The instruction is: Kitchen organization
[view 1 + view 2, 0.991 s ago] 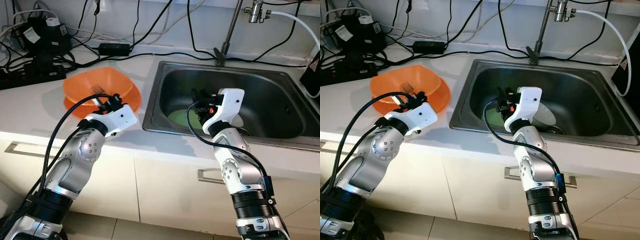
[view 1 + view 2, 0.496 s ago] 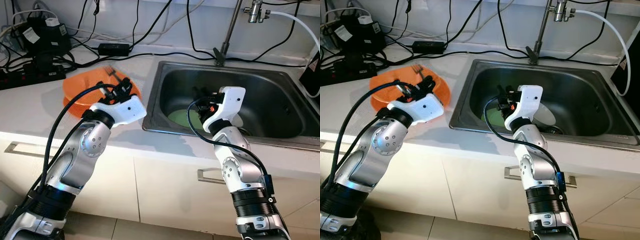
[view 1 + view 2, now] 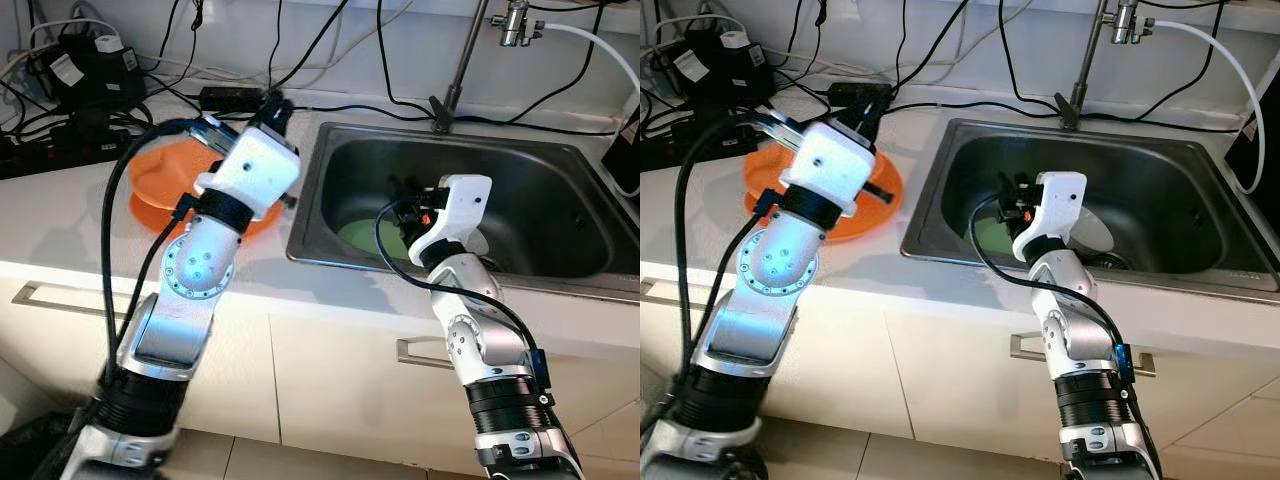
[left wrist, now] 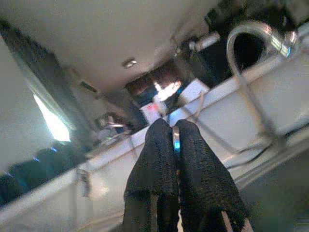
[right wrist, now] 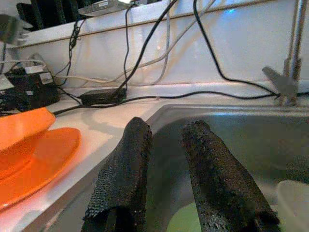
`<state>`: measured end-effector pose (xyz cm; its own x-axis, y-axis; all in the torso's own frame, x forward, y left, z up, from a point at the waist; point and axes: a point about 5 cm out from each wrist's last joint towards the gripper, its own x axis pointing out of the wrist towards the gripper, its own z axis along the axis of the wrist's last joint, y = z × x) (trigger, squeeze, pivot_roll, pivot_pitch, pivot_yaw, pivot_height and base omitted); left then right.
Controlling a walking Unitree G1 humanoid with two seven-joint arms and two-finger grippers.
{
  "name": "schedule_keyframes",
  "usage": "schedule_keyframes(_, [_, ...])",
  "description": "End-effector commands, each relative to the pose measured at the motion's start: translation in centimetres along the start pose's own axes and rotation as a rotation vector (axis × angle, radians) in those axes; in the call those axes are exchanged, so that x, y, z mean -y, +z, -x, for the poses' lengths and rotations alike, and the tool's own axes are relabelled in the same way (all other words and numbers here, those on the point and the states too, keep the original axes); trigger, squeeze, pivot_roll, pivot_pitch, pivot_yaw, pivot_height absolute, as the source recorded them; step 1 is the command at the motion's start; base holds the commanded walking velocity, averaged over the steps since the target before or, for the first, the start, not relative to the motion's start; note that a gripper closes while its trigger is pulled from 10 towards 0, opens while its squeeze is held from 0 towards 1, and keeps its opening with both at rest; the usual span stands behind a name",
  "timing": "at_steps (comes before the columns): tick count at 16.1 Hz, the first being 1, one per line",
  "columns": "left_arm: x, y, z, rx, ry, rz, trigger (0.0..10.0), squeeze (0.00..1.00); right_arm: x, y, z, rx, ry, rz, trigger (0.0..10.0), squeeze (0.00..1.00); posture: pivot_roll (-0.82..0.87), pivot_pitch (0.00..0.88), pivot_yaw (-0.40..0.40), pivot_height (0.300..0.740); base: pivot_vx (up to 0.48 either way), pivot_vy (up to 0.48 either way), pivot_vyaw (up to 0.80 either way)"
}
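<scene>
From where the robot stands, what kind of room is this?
Most likely a home kitchen: a steel sink set into a white counter, a tap above it, and an orange bowl beside it.

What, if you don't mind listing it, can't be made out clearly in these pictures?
- Thin metal item pinched by the left gripper: its fingers cover all but a sliver.
- Green plate in the sink: right gripper and arm hide half.
- Orange bowl: left arm covers it.

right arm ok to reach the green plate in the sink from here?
Probably yes. The right gripper is held level above the sink with jaws open, the green plate just below, nothing between them.
</scene>
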<state>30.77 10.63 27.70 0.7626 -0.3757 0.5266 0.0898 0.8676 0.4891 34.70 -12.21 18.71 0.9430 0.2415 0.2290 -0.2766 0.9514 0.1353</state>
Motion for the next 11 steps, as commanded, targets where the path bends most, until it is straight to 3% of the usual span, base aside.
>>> schedule_keyframes(1, [-0.3,0.8,-0.3,0.027,0.008,0.115,10.0,0.00,0.2,0.3,-0.2,0.009,-0.001,0.075,10.0,0.00,0.06,0.030,-0.022,0.740,0.000,0.000,0.00])
schedule_keyframes(2, [0.0,1.0,-0.4,0.029,0.000,0.183,10.0,0.00,0.3,0.3,-0.2,0.010,0.003,0.133,10.0,0.00,0.06,0.030,-0.022,0.740,0.000,0.000,0.00])
schedule_keyframes(3, [0.5,1.4,-0.5,0.038,-0.014,0.279,10.0,0.00,0.6,0.4,-0.2,0.016,0.004,0.249,10.0,0.00,0.06,0.030,-0.023,0.740,0.000,0.000,0.00])
schedule_keyframes(6, [0.6,1.9,-0.6,0.056,0.002,0.416,10.0,0.00,0.9,0.6,-0.3,0.029,0.009,0.429,10.0,0.00,0.06,0.032,-0.026,0.740,0.000,0.000,0.00])
schedule_keyframes(7, [0.5,2.1,-0.7,0.068,0.017,0.524,10.0,0.00,1.0,0.7,-0.2,0.050,0.012,0.622,10.0,0.00,0.06,0.034,-0.027,0.740,0.000,0.000,0.00])
schedule_keyframes(8, [0.5,2.2,-0.8,0.071,0.019,0.562,10.0,0.00,1.0,0.7,-0.2,0.061,0.012,0.681,10.0,0.00,0.06,0.034,-0.027,0.740,0.000,0.000,0.00])
schedule_keyframes(9, [0.7,2.0,-0.7,0.070,0.032,0.667,10.0,0.00,0.9,0.7,-0.1,0.089,0.010,0.798,10.0,0.00,0.06,0.035,-0.026,0.740,0.000,0.000,0.00])
schedule_keyframes(11, [0.9,2.3,-0.7,0.064,0.028,0.770,10.0,0.00,0.5,0.5,0.0,0.118,0.024,0.910,10.0,0.00,0.05,0.035,-0.024,0.740,0.000,0.000,0.00])
